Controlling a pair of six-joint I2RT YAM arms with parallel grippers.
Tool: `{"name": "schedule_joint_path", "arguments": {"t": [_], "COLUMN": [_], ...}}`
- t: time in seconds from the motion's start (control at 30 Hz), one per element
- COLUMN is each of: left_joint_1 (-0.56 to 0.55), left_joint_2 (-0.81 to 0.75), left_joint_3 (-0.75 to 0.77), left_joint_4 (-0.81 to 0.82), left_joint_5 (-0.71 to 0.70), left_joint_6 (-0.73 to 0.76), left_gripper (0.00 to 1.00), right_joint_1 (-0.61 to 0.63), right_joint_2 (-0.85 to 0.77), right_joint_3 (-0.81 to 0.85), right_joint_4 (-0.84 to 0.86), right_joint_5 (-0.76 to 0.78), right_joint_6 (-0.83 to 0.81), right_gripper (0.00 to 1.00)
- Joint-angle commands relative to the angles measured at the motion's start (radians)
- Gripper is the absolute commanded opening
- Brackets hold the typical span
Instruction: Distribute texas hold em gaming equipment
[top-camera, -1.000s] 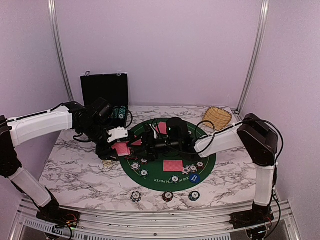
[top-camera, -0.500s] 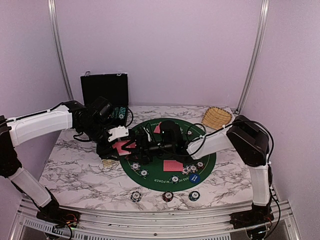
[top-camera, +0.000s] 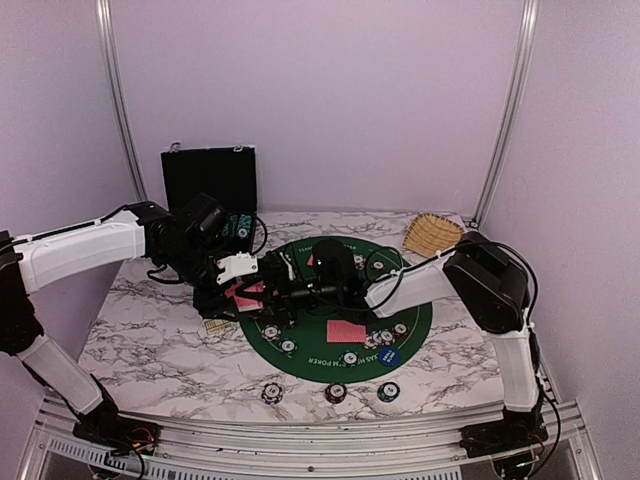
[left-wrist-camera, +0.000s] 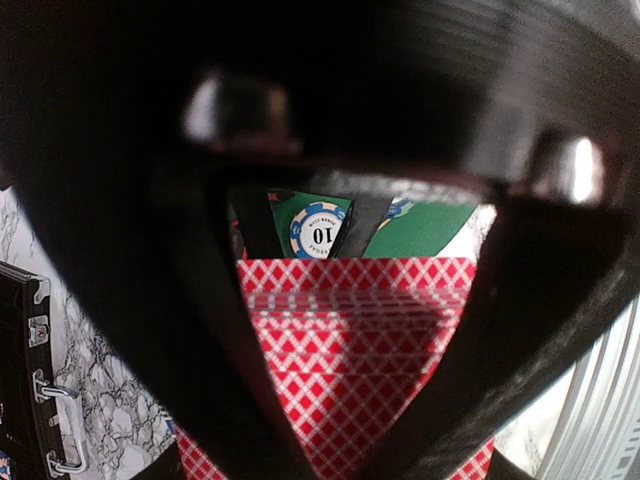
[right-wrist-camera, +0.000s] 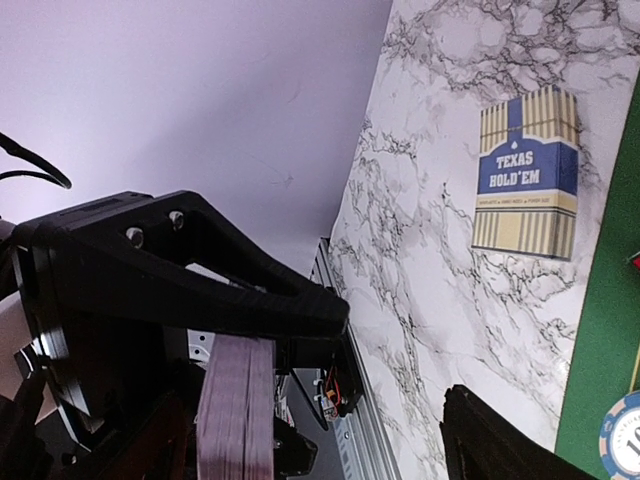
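My left gripper (top-camera: 238, 291) is shut on a deck of red-backed playing cards (top-camera: 246, 294), held flat, backs up, just above the left rim of the green round mat (top-camera: 415, 310). In the left wrist view the deck (left-wrist-camera: 360, 340) fills the gap between the dark fingers (left-wrist-camera: 200, 330). My right gripper (top-camera: 284, 291) is open, stretched left across the mat, with its tips right at the deck. The right wrist view shows the deck's edge (right-wrist-camera: 236, 410) under the left gripper's frame. Red cards (top-camera: 347, 331) and striped chips (top-camera: 288, 346) lie on the mat. A blue button (top-camera: 389, 356) lies at its front.
Three chips (top-camera: 335, 392) lie in a row near the front edge. A Texas Hold'em card box (right-wrist-camera: 527, 175) lies on the marble left of the mat. The black case (top-camera: 210, 180) stands open at the back left. A wicker basket (top-camera: 433, 235) sits at the back right.
My right gripper has reached further left across the mat, up to the deck. My left gripper has held the deck nearly still.
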Motion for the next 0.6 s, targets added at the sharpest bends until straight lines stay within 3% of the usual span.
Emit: {"name": "schedule_joint_path", "arguments": {"t": [0.0, 0.37, 0.57], "left_joint_1": [-0.009, -0.013, -0.013], "left_joint_2": [0.012, 0.014, 0.007], "left_joint_3": [0.02, 0.021, 0.016], "left_joint_4": [-0.024, -0.025, -0.025], "left_joint_5": [0.007, 0.003, 0.0], "left_joint_6": [0.0, 0.003, 0.005], "left_gripper": [0.12, 0.12, 0.12], "right_joint_1": [0.01, 0.015, 0.003], "right_joint_2": [0.05, 0.126, 0.099], "right_joint_3": [0.071, 0.144, 0.124], "right_joint_4": [0.038, 0.036, -0.08], "right_joint_5": [-0.017, -0.025, 0.001], "right_joint_6": [0.025, 0.063, 0.004], "right_gripper": [0.86, 0.87, 0.81]}}
